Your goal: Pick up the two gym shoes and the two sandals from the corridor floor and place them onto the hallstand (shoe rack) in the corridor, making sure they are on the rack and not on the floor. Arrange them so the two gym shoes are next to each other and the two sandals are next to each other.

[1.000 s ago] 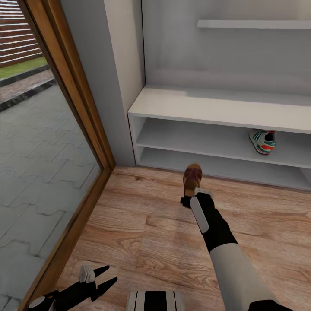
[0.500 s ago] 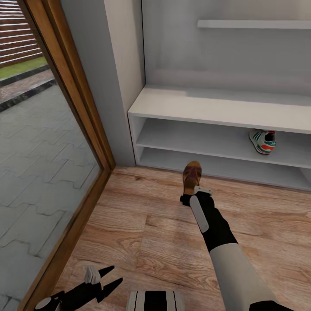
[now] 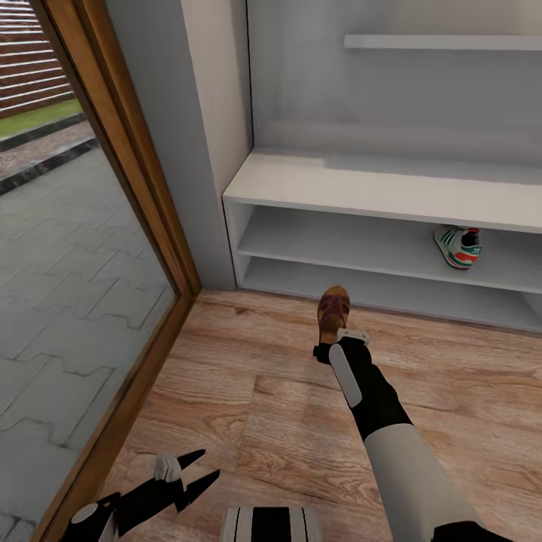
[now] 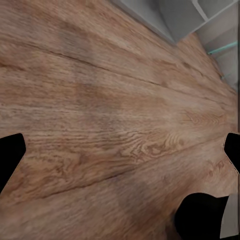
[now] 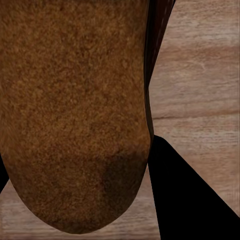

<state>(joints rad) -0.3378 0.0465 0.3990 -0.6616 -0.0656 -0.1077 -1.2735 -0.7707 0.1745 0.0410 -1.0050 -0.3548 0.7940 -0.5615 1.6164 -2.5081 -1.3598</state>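
Open shelf bays (image 3: pixel 339 241), one gym shoe (image 3: pixel 458 248) far right

The right arm is stretched forward and down, white forearm then black wrist, with the right gripper (image 3: pixel 329 348) clamped on the heel end of a brown sandal (image 3: pixel 333 310); one black finger (image 5: pixel 192 200) is seen pressed right against its edge. The left arm is tucked low near the base, and the left gripper (image 3: pixel 197 468) is held with its black fingers spread apart, nothing between them.

Wooden door frame (image 3: pixel 128 173) along a glass pane, grey paving stones (image 3: pixel 68 286) outside, grass strip (image 3: pixel 38 117), pale wall (image 3: pixel 218 90) beside.
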